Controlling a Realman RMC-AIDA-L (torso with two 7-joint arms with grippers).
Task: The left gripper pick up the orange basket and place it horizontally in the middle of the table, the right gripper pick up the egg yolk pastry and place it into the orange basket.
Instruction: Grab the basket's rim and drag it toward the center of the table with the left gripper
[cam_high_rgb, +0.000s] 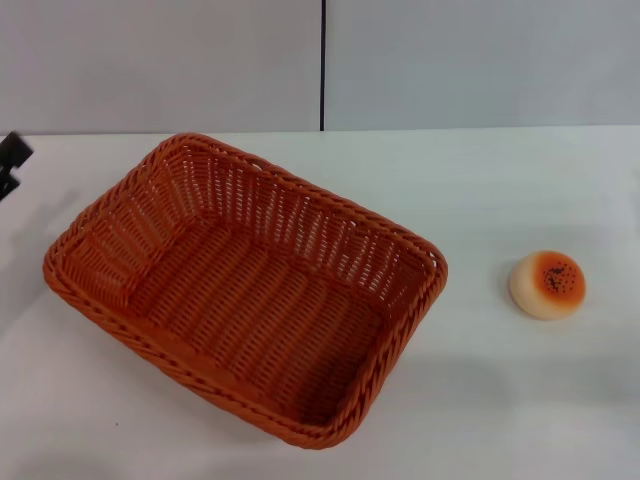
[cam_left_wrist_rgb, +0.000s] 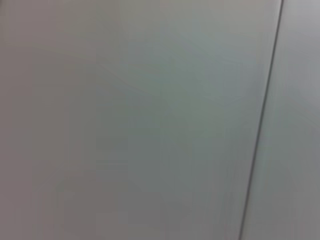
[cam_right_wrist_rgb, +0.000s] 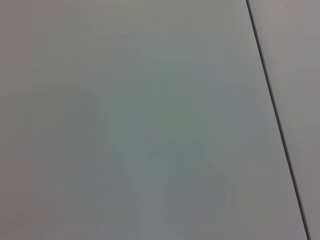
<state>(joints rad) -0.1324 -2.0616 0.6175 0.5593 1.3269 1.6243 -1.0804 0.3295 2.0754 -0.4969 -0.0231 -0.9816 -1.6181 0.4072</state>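
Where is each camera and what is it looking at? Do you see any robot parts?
Head view: on the robot's head, looking down at the table with the orange basket and egg yolk pastry; a dark bit of the left gripper shows at the edge.
Left wrist view: on the left arm, facing a plain grey wall; no robot parts.
Right wrist view: on the right arm, facing that kind of wall too; no robot parts.
Shared: both wrist views show a dark seam line.

No readable text, labels, numbers or signs anywhere
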